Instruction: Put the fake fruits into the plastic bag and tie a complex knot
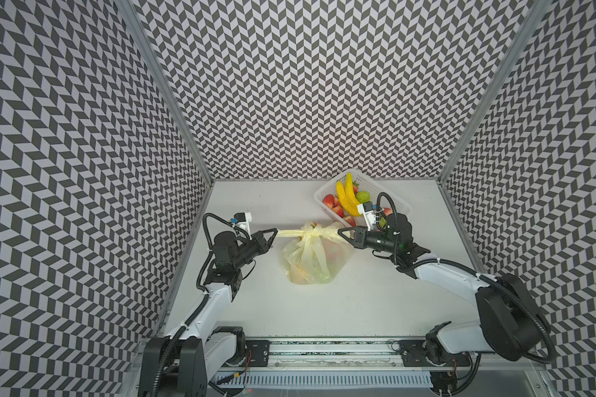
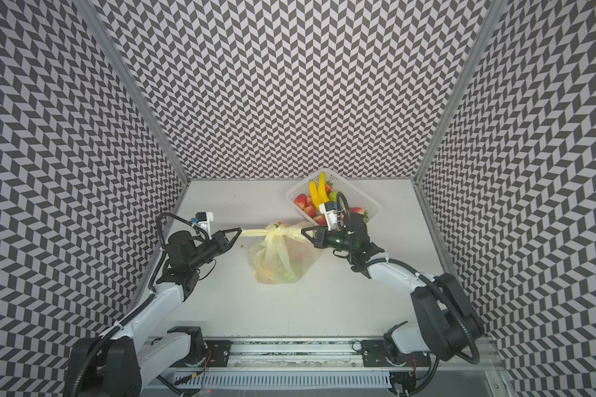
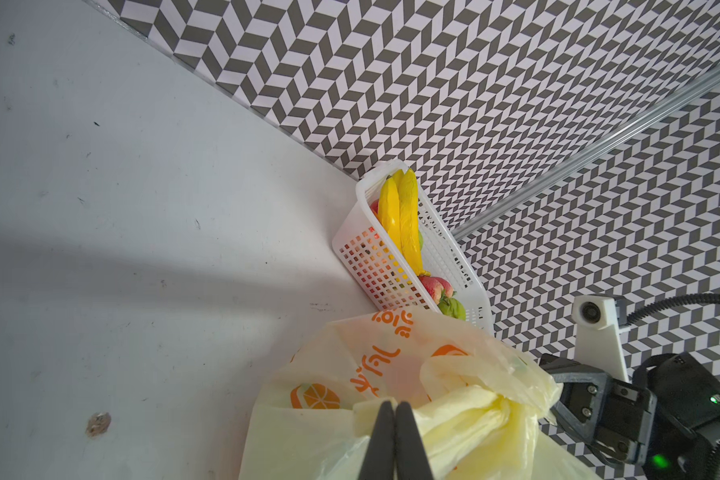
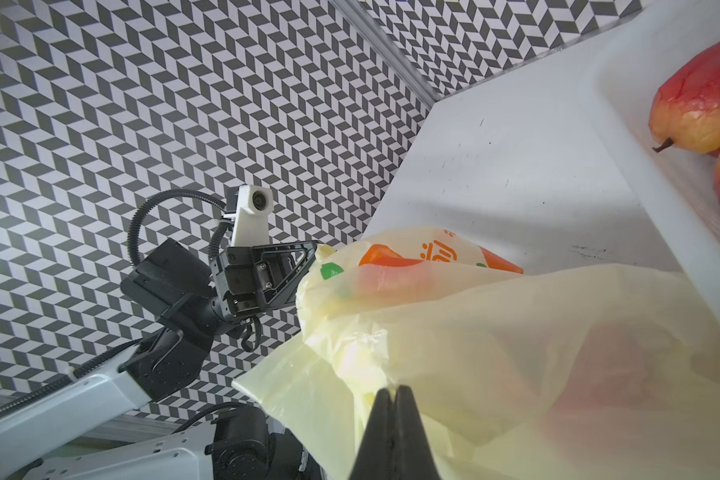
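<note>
- Grey-and-white chevron walls [image 1: 307, 86] box in a white tabletop [image 1: 375, 302]. The plastic bag [image 1: 310, 264] lies mid-table with fruit showing dimly through its film. The knot [image 1: 305, 234] sits at the bag's far end, between the two grippers.
- On the left, the left gripper [image 1: 275, 232] is clenched on the left handle strap [image 1: 288, 233], which runs taut to the knot.
- On the right, the right gripper [image 1: 340, 232] is clamped on the right handle strap [image 1: 328, 229]. The right wrist view shows its jaws pressed together with yellow film at the tips.
- Tearing: the film looks thin, so a hard outward pull could stretch or rip a strap beside the knot.
- Slipping: how much strap each pair of jaws has bitten is hidden. A shallow bite could pull free as tension builds, and the knot would slacken.
- Dragging: an uneven pull would probably slide the whole bag sideways instead of tightening the twist.
- Collision: the white perforated basket [image 1: 387, 193] stands far right, and the right arm's wrist hangs just over its near edge. A rightward pull could knock it.
- Shut-out fruit: the bananas [image 1: 349, 201], red fruits [image 1: 328, 200] and a green fruit [image 1: 362, 196] are still in the basket. Cinching the knot now would leave them outside the bag.
- Pose: the left arm rises from near left, elbow bent, with its gripper pointing right.
- Pose: the right arm sweeps in from near right with its gripper pointing left. The tips face each other across the knot, roughly in line.
</note>
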`<state>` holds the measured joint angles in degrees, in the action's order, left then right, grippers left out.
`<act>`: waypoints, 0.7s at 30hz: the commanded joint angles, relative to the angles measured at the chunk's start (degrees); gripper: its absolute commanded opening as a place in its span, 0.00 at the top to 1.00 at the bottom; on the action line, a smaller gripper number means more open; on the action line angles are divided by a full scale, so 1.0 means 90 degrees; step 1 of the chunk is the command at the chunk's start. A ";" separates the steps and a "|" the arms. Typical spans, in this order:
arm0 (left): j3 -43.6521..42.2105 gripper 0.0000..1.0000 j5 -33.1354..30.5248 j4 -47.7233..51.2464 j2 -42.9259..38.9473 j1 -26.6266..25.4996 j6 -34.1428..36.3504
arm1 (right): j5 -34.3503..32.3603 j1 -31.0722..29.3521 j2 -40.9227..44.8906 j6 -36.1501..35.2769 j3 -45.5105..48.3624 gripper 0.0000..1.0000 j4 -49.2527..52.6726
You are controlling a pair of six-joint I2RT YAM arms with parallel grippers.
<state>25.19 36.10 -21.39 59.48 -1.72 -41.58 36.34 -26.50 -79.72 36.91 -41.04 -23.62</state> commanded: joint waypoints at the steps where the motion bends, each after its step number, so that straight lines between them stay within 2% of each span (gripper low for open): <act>1: -0.0065 1.00 -0.0420 0.0174 -0.0200 0.0178 0.0210 | -0.0604 0.0132 0.0331 -0.0460 0.0171 1.00 0.0351; 5: -0.0180 1.00 -0.0456 0.0187 -0.0223 0.0275 0.0220 | -0.0914 0.0249 0.0452 -0.0821 0.0310 1.00 0.0770; 11: -0.0392 1.00 -0.0596 0.0218 -0.0283 0.0438 0.0223 | -0.1761 0.0443 0.0614 -0.1460 0.0528 1.00 0.1512; 21: -0.0594 1.00 -0.0711 0.0247 -0.0264 0.0625 0.0221 | -0.2357 0.0645 0.0625 -0.1765 0.0761 1.00 0.1820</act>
<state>20.25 37.30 -18.76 57.93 0.40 -40.53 25.12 -23.97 -75.37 23.11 -35.51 -10.70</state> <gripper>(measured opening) 0.047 0.047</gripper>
